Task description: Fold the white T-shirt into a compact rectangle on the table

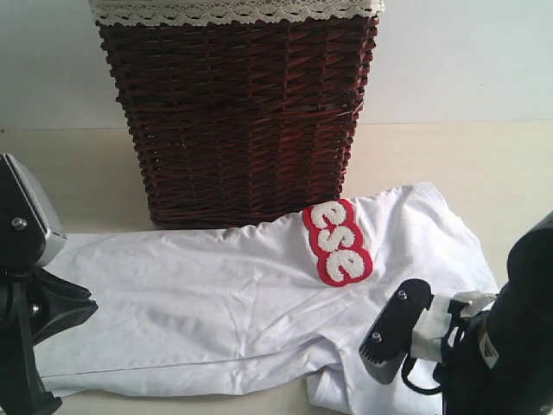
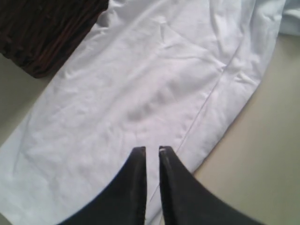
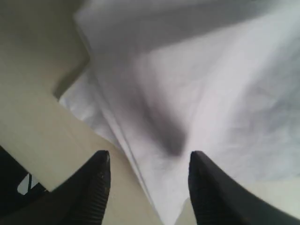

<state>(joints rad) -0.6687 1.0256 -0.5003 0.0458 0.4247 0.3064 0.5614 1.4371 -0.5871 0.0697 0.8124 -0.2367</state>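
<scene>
The white T-shirt (image 1: 216, 294) lies spread across the table (image 1: 484, 164) in front of the basket, its red-outlined fuzzy letters (image 1: 337, 242) facing up near the middle. Part of its near right edge is doubled over. My left gripper (image 2: 152, 151) hovers over the shirt's (image 2: 140, 84) left part near a hem; its jaws stand nearly together with only a thin slit and nothing between them. My right gripper (image 3: 149, 157) is open, straddling a layered edge of the shirt (image 3: 211, 84) where it meets the table (image 3: 37, 122). In the exterior view its body sits over the near right cloth.
A tall dark wicker basket (image 1: 238, 112) with a lace-trimmed liner stands right behind the shirt, touching its far edge; its corner (image 2: 42, 33) shows in the left wrist view. Bare table (image 2: 262, 154) lies beside the hem. The left arm's body (image 1: 30, 285) fills the near left.
</scene>
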